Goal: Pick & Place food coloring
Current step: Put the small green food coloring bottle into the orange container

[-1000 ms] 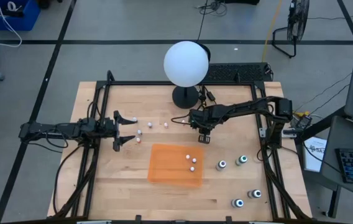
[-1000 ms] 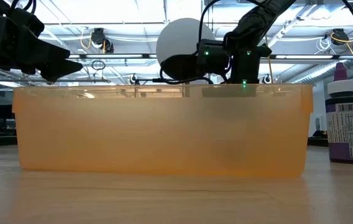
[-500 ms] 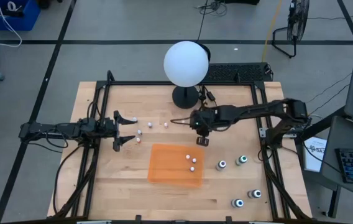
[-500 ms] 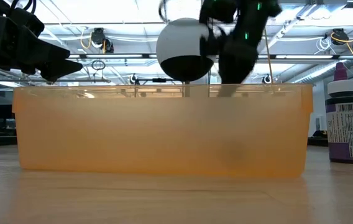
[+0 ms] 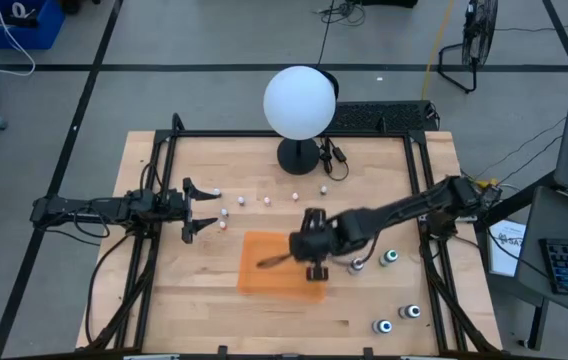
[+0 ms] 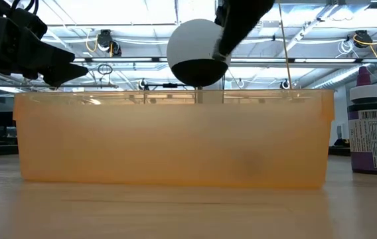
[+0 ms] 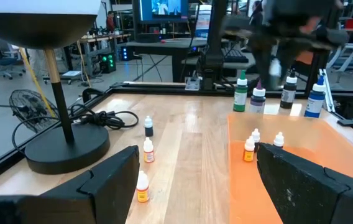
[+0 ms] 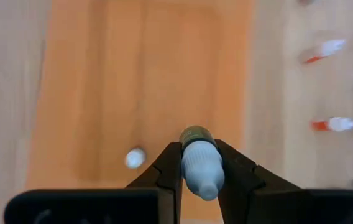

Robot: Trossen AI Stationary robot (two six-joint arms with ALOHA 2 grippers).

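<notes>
Clamping a small white-capped bottle [image 8: 201,168] between its fingers, the right gripper [image 5: 314,255] hangs above the orange tray [image 5: 264,270], where another small bottle [image 8: 135,158] lies. More small bottles [image 5: 226,213] stand near the left gripper [image 5: 204,208], jaws apart, by the table's [image 5: 214,310] left side.

A: Is any lettering legible in these views?

B: None that can be read. In the low view, the purple bottle [image 6: 369,126] at about 3 o'clock of the orange tray [image 6: 172,139] carries a white label with a barcode and lines of fine print, all too small to make out.

A: And elsewhere?

B: In the left wrist view, a lit screen [image 7: 167,9] at 12 o'clock shows only indistinct shapes. In the high view, a printed sheet [image 5: 505,246] lies off the table at 3 o'clock; its markings are unreadable.
</notes>
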